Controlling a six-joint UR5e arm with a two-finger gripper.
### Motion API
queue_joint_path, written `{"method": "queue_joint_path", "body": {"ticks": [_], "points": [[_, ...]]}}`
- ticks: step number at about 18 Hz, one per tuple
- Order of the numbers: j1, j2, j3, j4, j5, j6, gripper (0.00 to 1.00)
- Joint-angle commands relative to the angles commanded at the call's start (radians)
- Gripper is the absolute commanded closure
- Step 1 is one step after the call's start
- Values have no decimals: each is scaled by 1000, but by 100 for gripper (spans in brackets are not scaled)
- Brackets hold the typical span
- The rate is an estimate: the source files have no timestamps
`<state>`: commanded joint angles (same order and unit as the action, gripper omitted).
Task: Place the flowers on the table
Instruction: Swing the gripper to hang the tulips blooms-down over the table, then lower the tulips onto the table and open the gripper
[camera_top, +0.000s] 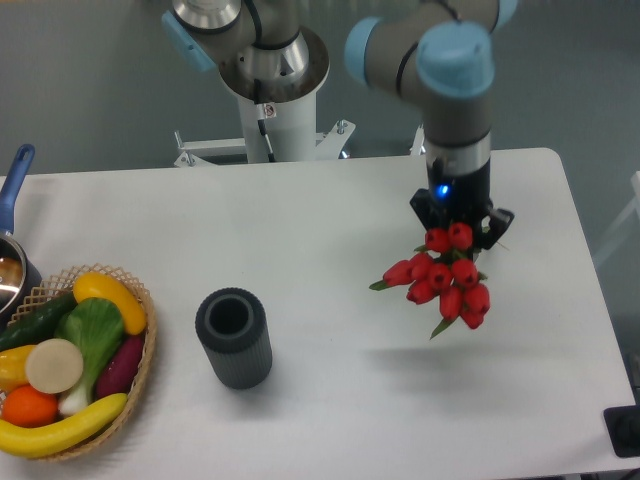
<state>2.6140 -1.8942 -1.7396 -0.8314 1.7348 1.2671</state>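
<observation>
The flowers (442, 279) are a bunch of red tulips with green leaves, held blooms-up over the right half of the white table (340, 220). My gripper (459, 228) is directly above them, shut on the bunch. A soft shadow lies on the tabletop just below and in front of the bunch, so the flowers are held above the surface, apart from it.
A dark grey ribbed cylinder vase (233, 337) stands upright left of centre. A wicker basket (140, 380) of fruit and vegetables sits at the front left edge. A pot with a blue handle (14, 190) pokes in at the far left. The robot base (270, 90) is behind.
</observation>
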Motion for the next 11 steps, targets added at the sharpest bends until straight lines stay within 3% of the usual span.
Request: {"method": "queue_joint_path", "body": {"ticks": [6,11], "points": [[-51,-101,12,5,113,-3,62],[-68,-160,57,6,120,-32,59]]}}
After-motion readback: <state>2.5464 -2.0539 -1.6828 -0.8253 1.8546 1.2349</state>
